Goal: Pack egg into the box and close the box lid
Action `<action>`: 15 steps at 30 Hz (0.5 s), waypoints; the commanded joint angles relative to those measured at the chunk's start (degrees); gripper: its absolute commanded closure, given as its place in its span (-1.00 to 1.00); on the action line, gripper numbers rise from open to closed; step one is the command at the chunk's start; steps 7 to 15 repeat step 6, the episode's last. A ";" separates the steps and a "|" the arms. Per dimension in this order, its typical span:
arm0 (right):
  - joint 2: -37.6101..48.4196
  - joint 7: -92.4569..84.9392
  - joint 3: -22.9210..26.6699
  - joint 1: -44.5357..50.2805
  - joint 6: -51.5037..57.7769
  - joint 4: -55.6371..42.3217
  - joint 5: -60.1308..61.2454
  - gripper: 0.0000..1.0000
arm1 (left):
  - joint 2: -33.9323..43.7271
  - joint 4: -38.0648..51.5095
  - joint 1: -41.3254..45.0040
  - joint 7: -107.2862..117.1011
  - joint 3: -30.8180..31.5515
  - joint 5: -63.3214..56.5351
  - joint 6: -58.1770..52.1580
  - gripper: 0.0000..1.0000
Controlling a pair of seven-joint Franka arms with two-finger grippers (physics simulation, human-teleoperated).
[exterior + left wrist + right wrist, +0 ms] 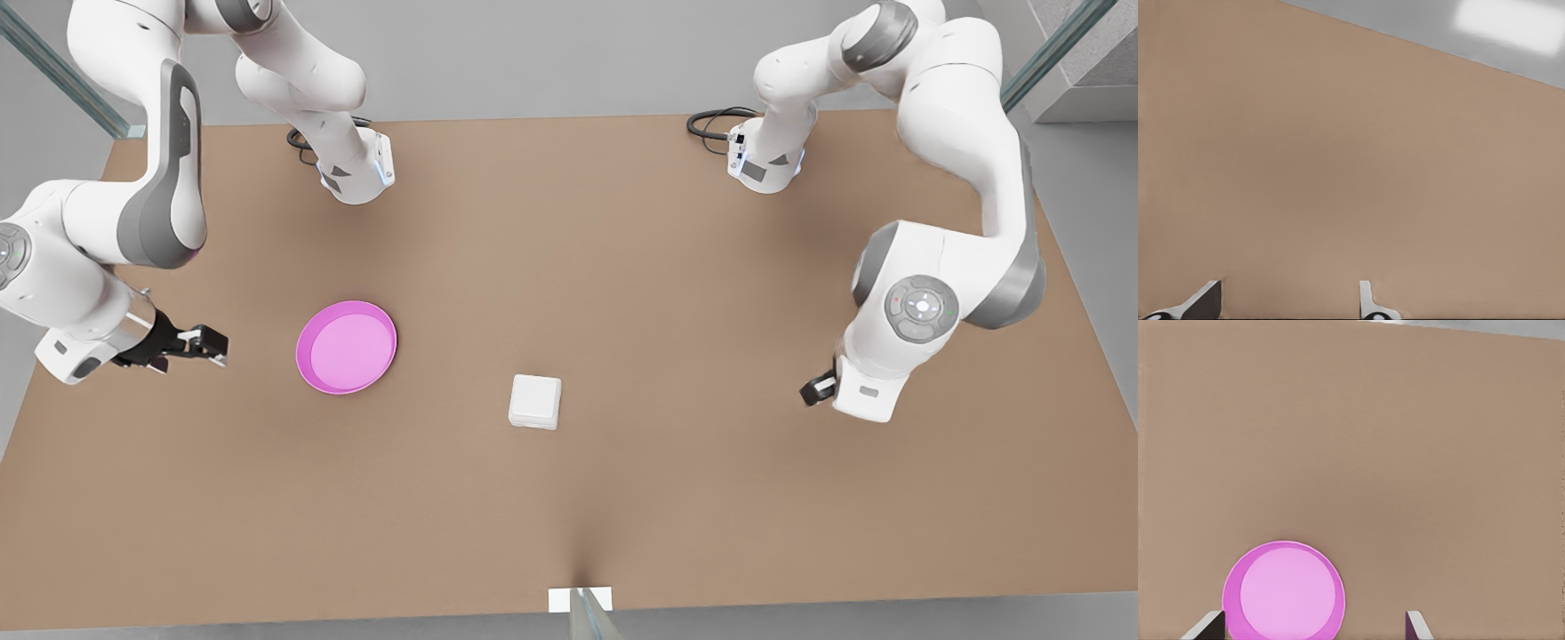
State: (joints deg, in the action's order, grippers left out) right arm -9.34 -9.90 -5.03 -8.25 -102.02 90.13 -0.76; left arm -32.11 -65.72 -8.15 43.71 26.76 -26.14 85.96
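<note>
Beside the pink plate (pixel 347 347), the right gripper (pixel 210 344) is hovering, jaws wide and empty. Farther off past the closed box (pixel 535 401), the left gripper (pixel 816 389) is showing partly hidden, jaws apparently apart.

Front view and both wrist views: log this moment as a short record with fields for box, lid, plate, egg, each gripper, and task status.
box: white egg carton near the table's middle
lid: down over the carton
plate: pink plate, bare, toward the front view's left of the carton
egg: not visible; cannot tell if inside
right gripper: beside the plate, fingers open, holding nothing
left gripper: at the front view's right, fingers open, holding nothing
status: looks finished; both arms waiting
</note>
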 commanded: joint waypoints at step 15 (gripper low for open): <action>0.64 0.76 -3.32 1.83 7.28 -4.61 0.06 -1.00 | 23.94 -24.54 10.61 -44.06 -26.15 26.58 7.02 -1.00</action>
